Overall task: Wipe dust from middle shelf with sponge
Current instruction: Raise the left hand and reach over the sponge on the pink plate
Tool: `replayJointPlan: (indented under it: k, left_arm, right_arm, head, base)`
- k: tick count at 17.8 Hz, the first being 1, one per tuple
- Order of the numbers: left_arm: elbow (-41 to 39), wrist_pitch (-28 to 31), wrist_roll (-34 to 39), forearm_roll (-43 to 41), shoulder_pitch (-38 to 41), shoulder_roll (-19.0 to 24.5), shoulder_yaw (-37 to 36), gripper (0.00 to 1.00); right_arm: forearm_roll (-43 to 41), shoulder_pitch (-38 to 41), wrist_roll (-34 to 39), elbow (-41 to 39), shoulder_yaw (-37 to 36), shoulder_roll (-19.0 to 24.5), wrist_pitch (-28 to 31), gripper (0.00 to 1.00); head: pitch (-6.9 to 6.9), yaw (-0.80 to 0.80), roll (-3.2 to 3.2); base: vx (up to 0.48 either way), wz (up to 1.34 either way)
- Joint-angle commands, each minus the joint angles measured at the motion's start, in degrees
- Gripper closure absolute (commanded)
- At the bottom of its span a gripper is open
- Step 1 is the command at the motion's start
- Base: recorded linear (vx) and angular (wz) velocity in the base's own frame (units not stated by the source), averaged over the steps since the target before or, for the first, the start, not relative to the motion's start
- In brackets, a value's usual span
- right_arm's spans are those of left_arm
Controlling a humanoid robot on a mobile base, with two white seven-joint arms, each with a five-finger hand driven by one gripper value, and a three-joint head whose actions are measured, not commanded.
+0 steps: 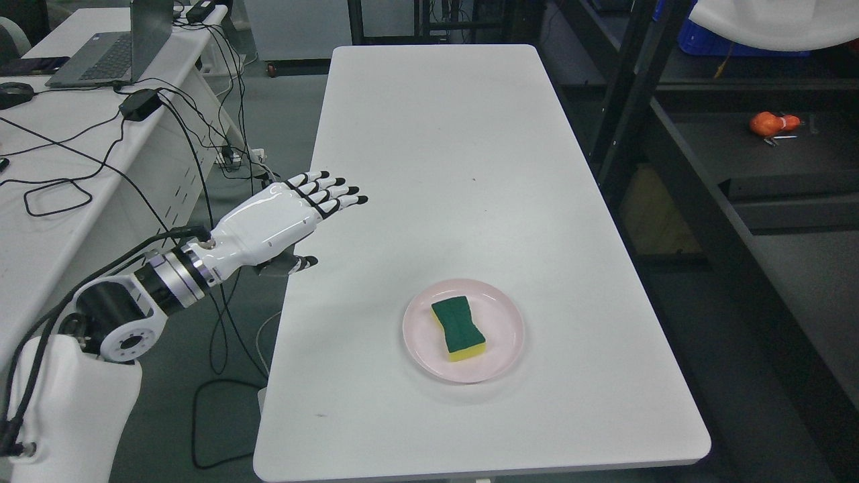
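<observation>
A pink plate [504,303] sits on the near half of the white table [456,168], and on it lies the sponge [458,327], green scouring side up with a yellow layer showing along its near edge. The rest of the table top is bare white. To the left stands a second white table [40,221] carrying a laptop [114,47], a black power brick [139,104] and loose black cables [80,174]. To the right, a dark metal shelf [751,154] holds a small orange object [772,124]. The floor is grey-green. The left hand [288,215] hovers over the table's left edge, fingers straight and slightly apart, grasping nothing. The sponge lies well apart from it, to its right and nearer.
</observation>
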Motion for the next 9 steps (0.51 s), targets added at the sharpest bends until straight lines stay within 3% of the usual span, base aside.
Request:
replayJointPlan:
  k: [1, 7, 9]
  left_arm:
    - [6.47, -1.31, -0.29, -4.54, -5.18, -5.12, -12.82, 0.05]
    - [5.32, -1.31, -0.29, -4.81, -0.69, -6.63, -15.82, 0.03]
    - [5.50, -1.31, -0.90, -4.89, -0.95, -8.99, -15.73, 0.04]
  right_arm:
    - [0.00, 0.00, 0.23, -1.00, 0.00, -1.00, 4.14, 0.00]
    - [0.00, 0.00, 0.23, -1.00, 0.00, -1.00, 4.23, 0.00]
    - [0.00, 0.01, 0.23, -1.00, 0.00, -1.00, 4.14, 0.00]
  head:
    - [0.00, 0.00, 0.00]
    - [0.00, 0.00, 0.00]
    - [0.00, 0.00, 0.00]
  base:
    - [0.000, 0.00]
    - [0.000, 0.00]
    - [0.000, 0.00]
